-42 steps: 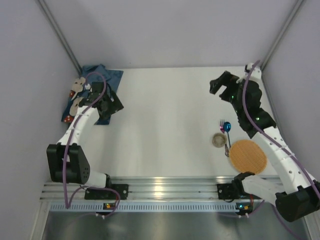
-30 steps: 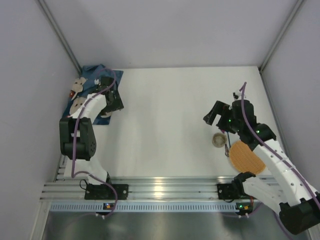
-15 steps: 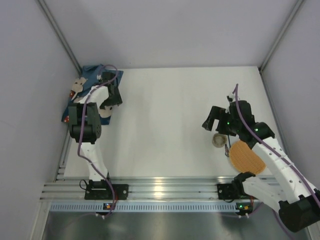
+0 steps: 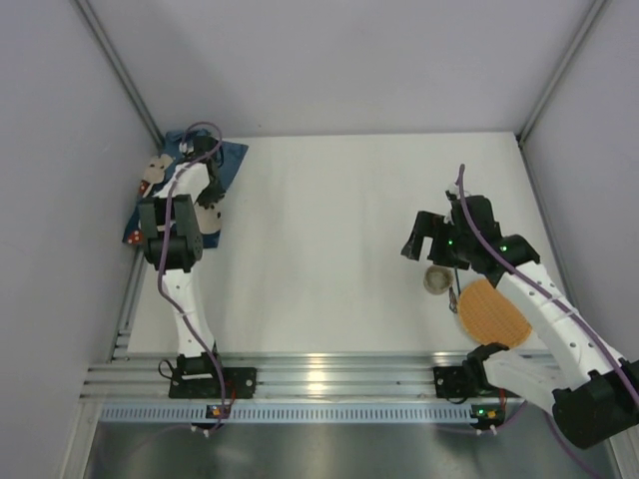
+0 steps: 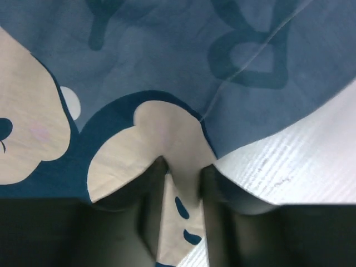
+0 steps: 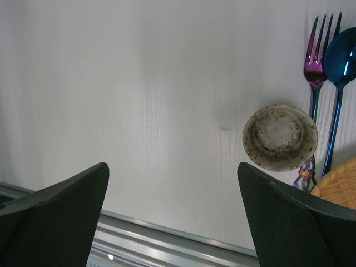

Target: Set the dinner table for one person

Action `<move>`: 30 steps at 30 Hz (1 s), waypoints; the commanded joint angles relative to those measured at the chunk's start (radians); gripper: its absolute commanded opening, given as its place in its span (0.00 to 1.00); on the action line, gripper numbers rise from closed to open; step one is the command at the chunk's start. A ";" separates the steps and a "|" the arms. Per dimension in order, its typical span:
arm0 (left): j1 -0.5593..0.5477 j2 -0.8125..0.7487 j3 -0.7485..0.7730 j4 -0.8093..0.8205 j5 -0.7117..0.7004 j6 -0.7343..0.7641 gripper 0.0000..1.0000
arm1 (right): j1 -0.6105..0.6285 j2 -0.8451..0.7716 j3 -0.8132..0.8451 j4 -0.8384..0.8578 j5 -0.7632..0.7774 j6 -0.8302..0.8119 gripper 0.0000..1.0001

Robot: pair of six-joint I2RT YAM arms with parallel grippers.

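The left gripper (image 5: pixel 181 172) is pinching a fold of the blue cartoon-print cloth placemat (image 5: pixel 167 67) between narrowed fingers. The right gripper (image 6: pixel 172 169) is hanging wide open, gripping nothing, the plain white rectangular dinner table (image 6: pixel 139 83) lying beneath its fingers, a speckled round bowl (image 6: pixel 280 137) ahead

White table (image 4: pixel 329 230), blue cartoon-print placemat (image 5: pixel 167 67)

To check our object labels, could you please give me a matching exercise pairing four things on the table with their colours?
Things:
1. fork
2. small cup
3. round woven plate
4. placemat

Colours:
A. speckled cream
B. dark blue with a cream cartoon print
C. tan
D. shiny purple

Pairs: 1-D, 2-A, 3-C, 4-B
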 commanded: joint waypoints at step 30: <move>-0.673 0.011 0.348 -0.099 0.536 -0.435 0.99 | -0.020 0.015 0.068 -0.048 0.104 -0.048 1.00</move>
